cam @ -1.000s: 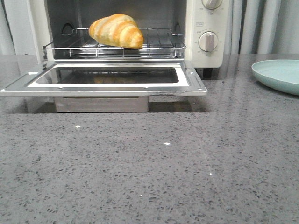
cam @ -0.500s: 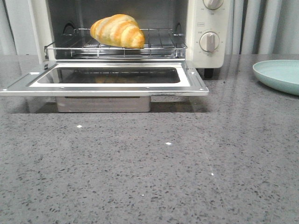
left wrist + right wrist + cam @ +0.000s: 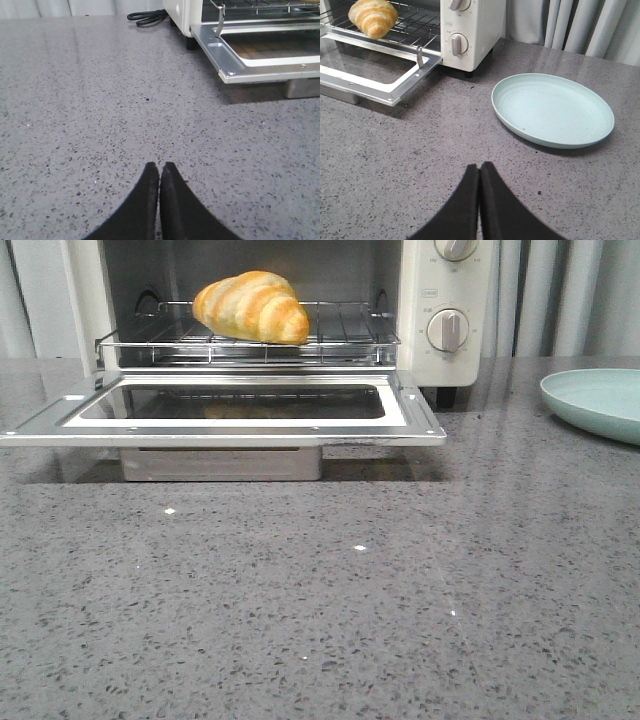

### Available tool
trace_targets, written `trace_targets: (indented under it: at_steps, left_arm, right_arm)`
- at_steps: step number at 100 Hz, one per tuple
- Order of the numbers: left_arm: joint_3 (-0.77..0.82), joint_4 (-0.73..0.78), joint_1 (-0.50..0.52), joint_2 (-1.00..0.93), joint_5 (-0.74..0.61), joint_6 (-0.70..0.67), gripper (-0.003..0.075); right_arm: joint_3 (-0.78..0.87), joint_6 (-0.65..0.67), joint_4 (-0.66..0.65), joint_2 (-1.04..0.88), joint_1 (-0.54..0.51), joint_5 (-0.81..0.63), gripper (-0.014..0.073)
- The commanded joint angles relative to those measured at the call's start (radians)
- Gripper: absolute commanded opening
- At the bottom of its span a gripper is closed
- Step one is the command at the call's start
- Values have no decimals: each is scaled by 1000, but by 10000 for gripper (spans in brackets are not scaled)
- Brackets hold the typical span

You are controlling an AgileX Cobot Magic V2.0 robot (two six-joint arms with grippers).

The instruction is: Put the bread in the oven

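Left end effector [image 3: 159, 172] and right end effector [image 3: 479, 175] both sit low over the bench [image 3: 330, 600], fingers pressed together, holding nothing. Bread [image 3: 251, 306] lies on the wire rack [image 3: 340, 340] inside the oven [image 3: 440, 350], door [image 3: 225, 415] down, well apart from both end effectors.

Golden-yellow croissant-shaped bread [image 3: 252, 306], paler stripes. Cream-white boxy toaster oven [image 3: 445, 310], silver wire rack [image 3: 340, 335]. Pale mint-green round plate [image 3: 552, 109]. Grey speckled stone table [image 3: 320, 610]. Black gripper fingers [image 3: 147, 200].
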Motion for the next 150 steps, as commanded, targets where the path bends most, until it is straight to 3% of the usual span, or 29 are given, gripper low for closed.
trace_targets:
  at_steps: [1, 73, 79, 86, 100, 127, 135, 150]
  left_arm:
    - [20, 1, 1, -27, -63, -14, -21]
    - [20, -2, 1, -27, -68, -14, -21]
    - [20, -2, 1, -27, -68, -14, -21]
    - [20, -2, 1, -27, -68, -14, -21]
    - [20, -2, 1, -27, -68, -14, -21]
    - [20, -2, 1, -27, -68, -14, -21]
    - [20, -2, 1, -27, -68, -14, -21]
    - [20, -2, 1, -27, -68, -14, -21]
  right_arm:
    - [-21, -3, -35, 16, -3, -74, -48]
    - [-19, -3, -36, 16, -3, -74, -48]
    - [-7, -3, -102, 16, -3, -80, -48]
    - [32, 10, -168, 9, -9, -183, -48]
    - [157, 160, -106, 26, -113, -363, -48]
    - [490, 106, 104, 55, -406, -772, -48]
    - [552, 26, 170, 55, -445, -793, -48]
    - [550, -42, 175, 31, -476, -682, -48]
